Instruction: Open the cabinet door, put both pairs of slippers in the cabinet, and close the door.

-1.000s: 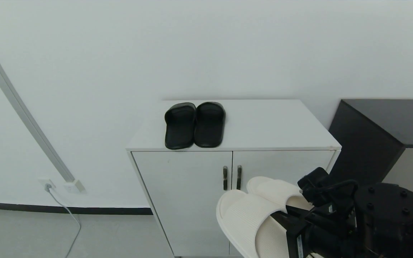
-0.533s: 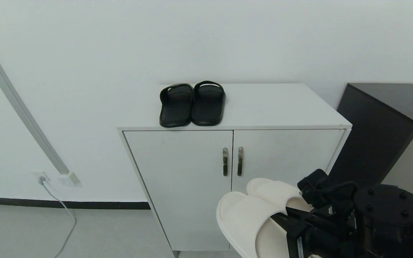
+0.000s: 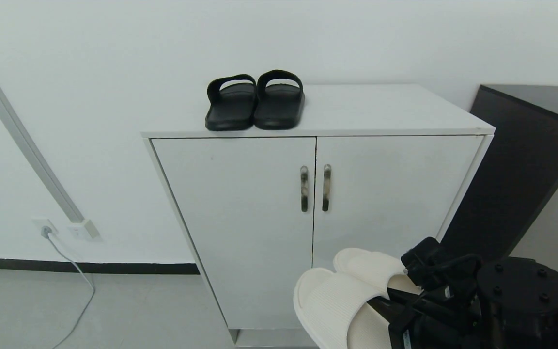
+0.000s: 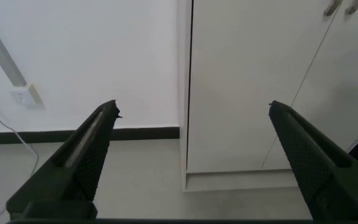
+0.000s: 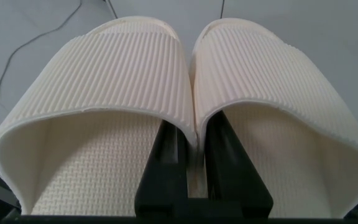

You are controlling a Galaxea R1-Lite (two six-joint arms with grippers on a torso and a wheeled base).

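Note:
A white cabinet (image 3: 240, 223) stands against the wall with both doors shut and two metal handles (image 3: 303, 188) at the centre seam. A pair of black slippers (image 3: 255, 103) lies side by side on its top, toward the left. My right gripper (image 5: 191, 168) is shut on the pair of white slippers (image 3: 342, 295), pinching their two inner edges together, low in front of the right door. The white slippers (image 5: 185, 93) point toward the cabinet. My left gripper (image 4: 191, 112) is open with nothing between its fingers, low and facing the cabinet's lower left corner (image 4: 188, 177).
A dark cabinet (image 3: 516, 174) stands close on the right of the white one. A wall socket with a grey cable (image 3: 70, 271) is low on the left wall, and a grey conduit (image 3: 17, 131) slants up it. Open floor lies left of the cabinet.
The head view has shifted: the cabinet now sits higher and larger in it, with more of the doors and floor showing. The right gripper and white slippers keep their place in the picture.

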